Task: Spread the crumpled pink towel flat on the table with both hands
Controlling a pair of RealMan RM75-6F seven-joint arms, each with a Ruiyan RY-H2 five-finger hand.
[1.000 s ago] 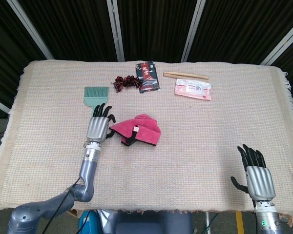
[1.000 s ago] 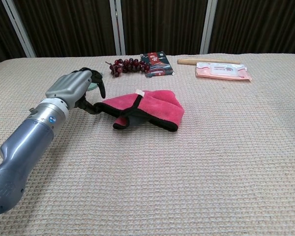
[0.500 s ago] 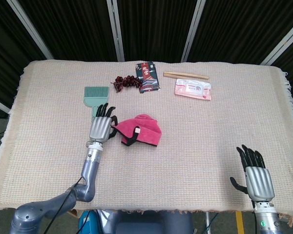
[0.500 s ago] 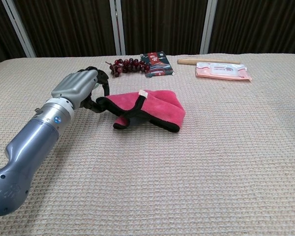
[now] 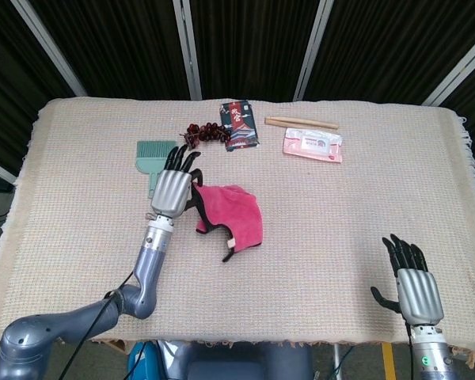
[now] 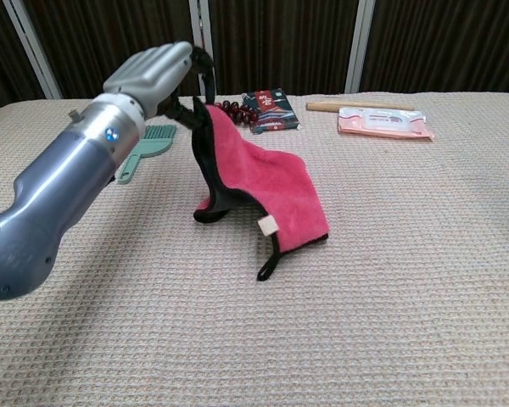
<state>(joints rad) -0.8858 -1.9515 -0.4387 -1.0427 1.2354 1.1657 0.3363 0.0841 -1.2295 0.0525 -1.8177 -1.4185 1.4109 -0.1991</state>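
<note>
My left hand point(image 5: 176, 186) point(image 6: 155, 72) pinches one corner of the pink towel point(image 5: 231, 212) point(image 6: 265, 185) and holds it up above the table. The towel has a black edge and a small white tag; it hangs down from that corner with its lower part still resting on the cloth. My right hand point(image 5: 413, 286) hovers near the table's front right corner with fingers spread and nothing in it, far from the towel. It does not show in the chest view.
A green brush point(image 5: 152, 160) point(image 6: 143, 147) lies just left of my left hand. At the back lie a bunch of dark red grapes, a black packet point(image 5: 240, 124), a pink wipes pack point(image 5: 313, 146) and a wooden stick point(image 5: 301, 122). The woven tablecloth point(image 5: 340, 214) covers the table.
My left hand has risen from the table with the towel's corner, lifting and partly unfolding the towel. The right hand has stayed in place.
</note>
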